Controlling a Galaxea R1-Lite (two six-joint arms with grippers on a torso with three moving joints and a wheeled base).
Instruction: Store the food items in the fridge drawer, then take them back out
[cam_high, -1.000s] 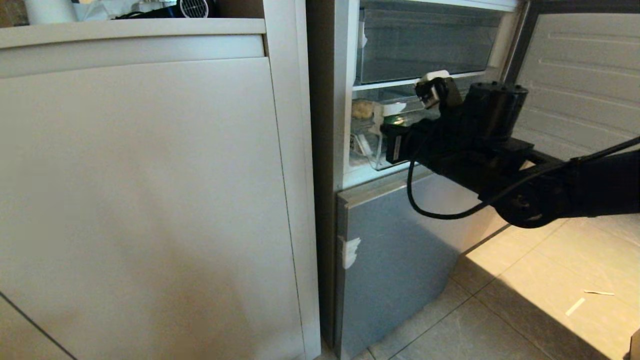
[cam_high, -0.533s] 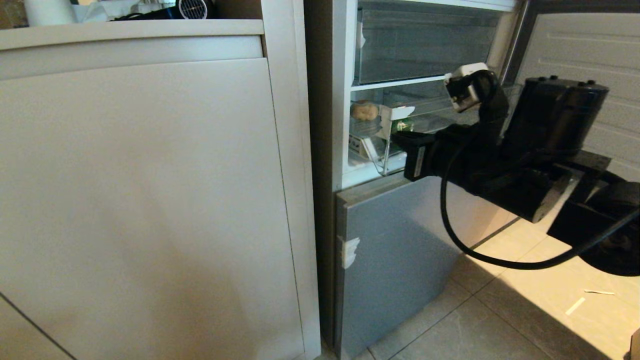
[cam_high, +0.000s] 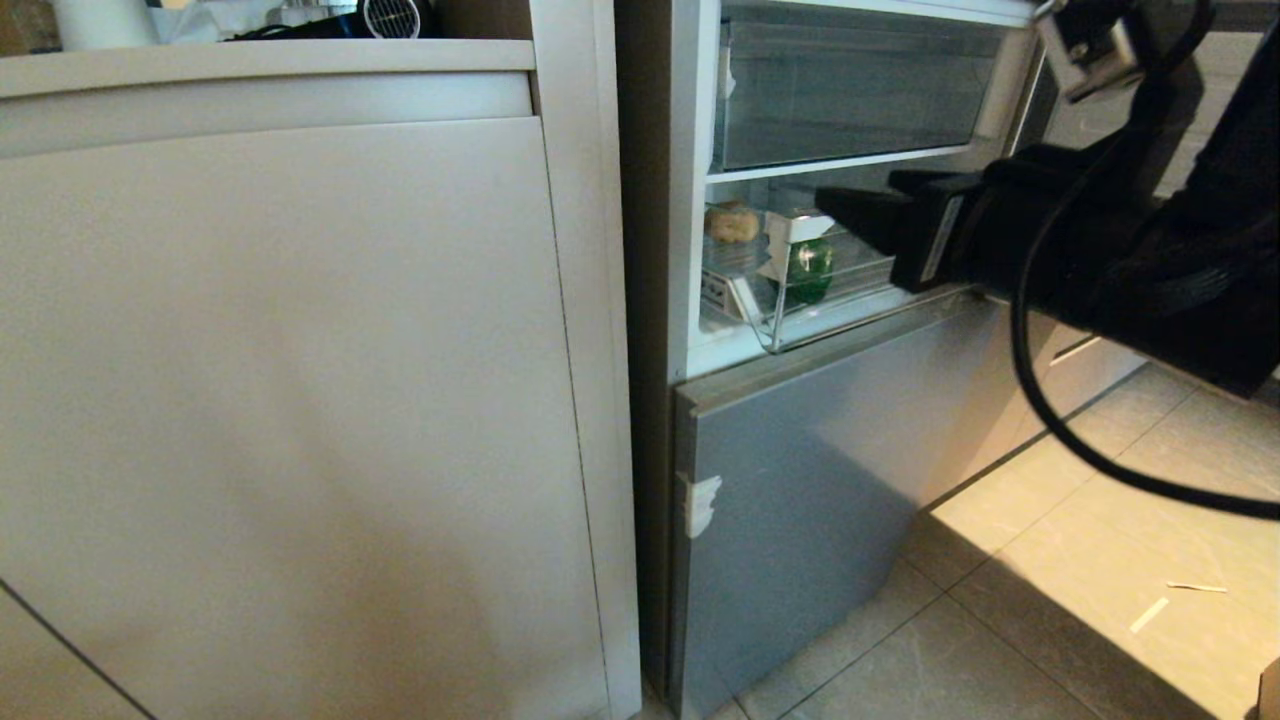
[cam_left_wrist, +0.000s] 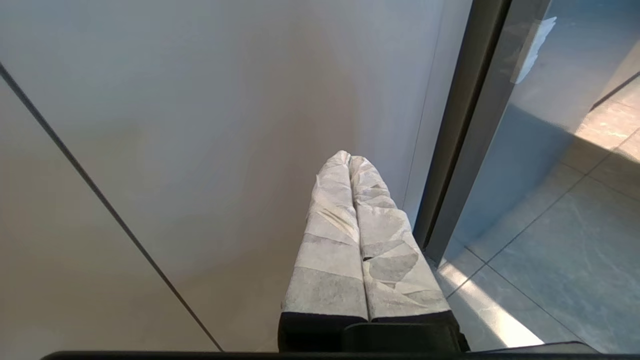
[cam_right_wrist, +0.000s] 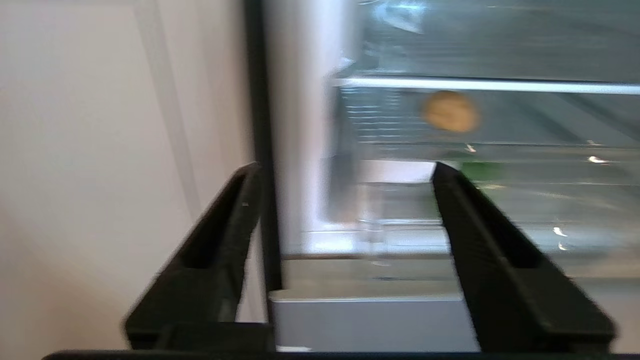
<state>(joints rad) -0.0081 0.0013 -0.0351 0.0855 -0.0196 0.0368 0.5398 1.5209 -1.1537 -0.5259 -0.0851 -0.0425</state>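
The clear fridge drawer (cam_high: 775, 322) stands pulled out under a glass shelf in the open silver fridge. A tan potato (cam_high: 732, 222) lies at its back left, and a dark green bell pepper (cam_high: 810, 268) rests nearer the front. My right gripper (cam_high: 826, 202) hovers outside the fridge, just right of the pepper and slightly above it, open with nothing in it. In the right wrist view the right gripper (cam_right_wrist: 345, 170) faces the drawer, with the potato (cam_right_wrist: 450, 111) beyond it and the pepper (cam_right_wrist: 482, 170) partly behind one finger. My left gripper (cam_left_wrist: 348, 156) stays parked low, shut.
A beige cabinet door (cam_high: 290, 400) fills the left. Below the drawer is a silver-grey front panel (cam_high: 800, 470). An empty clear bin (cam_high: 850, 90) sits above the shelf. The fridge door (cam_high: 1190, 60) stands open at the right above the tiled floor (cam_high: 1050, 600).
My right gripper has opened and drawn back out of the drawer, up and to the right. The drawer's front edge has been let go, and the pepper lies in the drawer.
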